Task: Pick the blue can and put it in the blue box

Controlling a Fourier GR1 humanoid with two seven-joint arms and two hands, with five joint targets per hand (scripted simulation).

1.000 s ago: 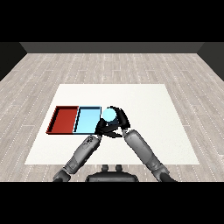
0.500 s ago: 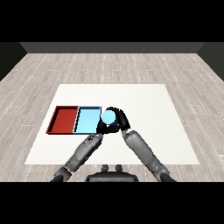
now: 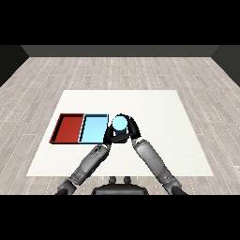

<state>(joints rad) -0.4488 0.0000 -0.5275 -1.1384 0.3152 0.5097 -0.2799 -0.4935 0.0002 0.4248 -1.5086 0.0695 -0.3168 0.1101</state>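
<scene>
White bench [image 3: 154,108]: red tray [image 3: 68,128] and light blue tray [image 3: 93,128] are laid side by side, touching, at its left. Blue can [image 3: 119,123]: held upright just beside the blue tray's right edge, enclosed by the curled fingers of the right hand [image 3: 130,130]. Left hand [image 3: 111,136]: set close against the can's left; whether its fingers are open or closed cannot be told.

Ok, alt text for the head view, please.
The right hand is curled round a blue can, held just right of the light blue tray. A red tray adjoins on the left, on a white table.
</scene>
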